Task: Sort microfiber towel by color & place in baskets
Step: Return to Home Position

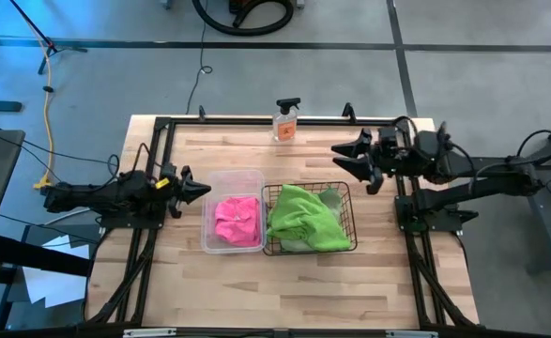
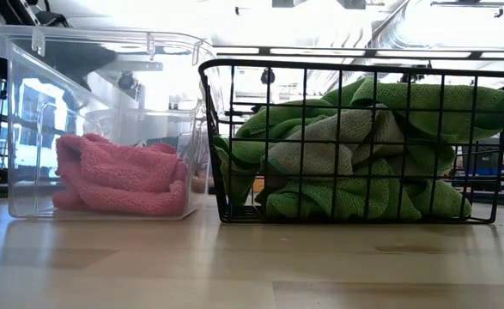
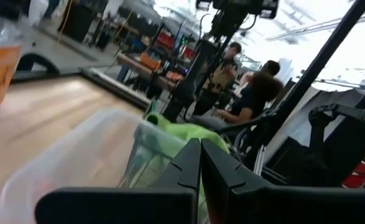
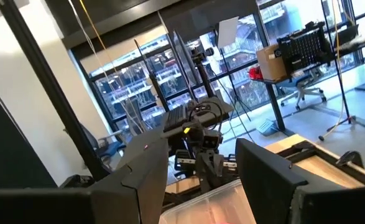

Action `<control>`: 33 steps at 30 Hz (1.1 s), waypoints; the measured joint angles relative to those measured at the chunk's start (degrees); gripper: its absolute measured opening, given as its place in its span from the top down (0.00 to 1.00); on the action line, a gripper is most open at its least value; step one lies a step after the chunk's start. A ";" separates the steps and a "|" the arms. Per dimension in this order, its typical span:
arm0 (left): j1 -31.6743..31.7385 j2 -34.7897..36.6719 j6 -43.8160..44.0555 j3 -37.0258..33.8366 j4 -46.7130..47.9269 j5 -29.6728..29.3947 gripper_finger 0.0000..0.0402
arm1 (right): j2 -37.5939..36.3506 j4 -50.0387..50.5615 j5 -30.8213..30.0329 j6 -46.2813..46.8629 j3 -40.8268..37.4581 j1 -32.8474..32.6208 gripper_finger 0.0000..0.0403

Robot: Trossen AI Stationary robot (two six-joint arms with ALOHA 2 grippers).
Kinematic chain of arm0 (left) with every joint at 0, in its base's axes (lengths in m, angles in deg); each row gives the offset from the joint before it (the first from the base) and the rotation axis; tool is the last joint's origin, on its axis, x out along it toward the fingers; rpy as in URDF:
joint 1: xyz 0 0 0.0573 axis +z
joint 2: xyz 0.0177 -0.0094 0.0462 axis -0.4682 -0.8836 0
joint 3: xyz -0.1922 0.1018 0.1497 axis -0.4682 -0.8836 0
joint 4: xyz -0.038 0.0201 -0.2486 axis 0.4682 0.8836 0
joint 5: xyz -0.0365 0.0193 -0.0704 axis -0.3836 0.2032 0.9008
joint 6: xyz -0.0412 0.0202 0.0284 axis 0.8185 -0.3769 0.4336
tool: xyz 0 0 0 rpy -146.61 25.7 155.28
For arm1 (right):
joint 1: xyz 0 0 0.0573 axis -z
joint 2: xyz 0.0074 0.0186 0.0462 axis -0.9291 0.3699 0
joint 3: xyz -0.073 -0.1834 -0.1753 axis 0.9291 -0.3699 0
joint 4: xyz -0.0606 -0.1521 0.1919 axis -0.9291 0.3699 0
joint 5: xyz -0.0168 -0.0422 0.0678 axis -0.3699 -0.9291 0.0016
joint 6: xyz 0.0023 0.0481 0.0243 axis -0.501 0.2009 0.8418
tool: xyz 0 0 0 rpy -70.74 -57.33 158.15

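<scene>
Towels are all in containers, sorted by colour, and none lies loose on the wooden table (image 1: 256, 291), so the sorting looks finished and the step in hand appears to be taking the arms back to rest. Mid-table the black wire basket (image 1: 354, 225) stands just to the right of the clear plastic tub (image 1: 209, 178), the two side by side and close to touching. The green towels (image 1: 303, 218) are heaped in the wire basket up to its rim, with a paler grey-white cloth (image 2: 337, 142) tucked among them; the pink towels (image 1: 237, 221) lie low in the tub. The left claw (image 1: 200, 188) sits just beside the tub's left wall, pointing at it, its fingers pressed together on nothing. The right claw (image 1: 336, 158) hangs over the far right part of the table, beyond the basket's far right corner and apart from it, fingers spread and empty. A small spray bottle (image 1: 285, 120) stands at the far edge, between the arms. The next move likely asks only that each arm fold away cleanly: the left without nudging the tub, the right without brushing the basket rim or the bottle.
</scene>
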 joint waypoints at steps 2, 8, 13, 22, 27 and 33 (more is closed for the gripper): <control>0.00 0.00 1.10 0.00 1.26 0.02 1.00 | -1.70 1.41 0.02 -1.25 0.00 -0.01 0.55; 0.00 0.00 1.60 0.02 1.73 0.05 1.00 | -8.08 10.08 0.18 -3.77 0.00 -0.01 0.55; 0.00 0.00 1.58 0.04 3.06 0.07 1.00 | -14.21 19.26 1.02 -7.09 0.00 -0.01 0.55; -0.02 0.00 -1.94 0.07 4.27 0.11 1.00 | -26.57 32.56 5.66 -9.11 0.00 -0.01 0.55; -0.02 0.00 -3.42 0.07 4.27 0.14 1.00 | -31.41 35.89 8.40 -9.44 0.00 -0.01 0.55; -0.02 0.00 -3.45 0.07 4.26 0.14 1.00 | -34.03 37.71 11.69 -10.36 0.00 -0.02 0.55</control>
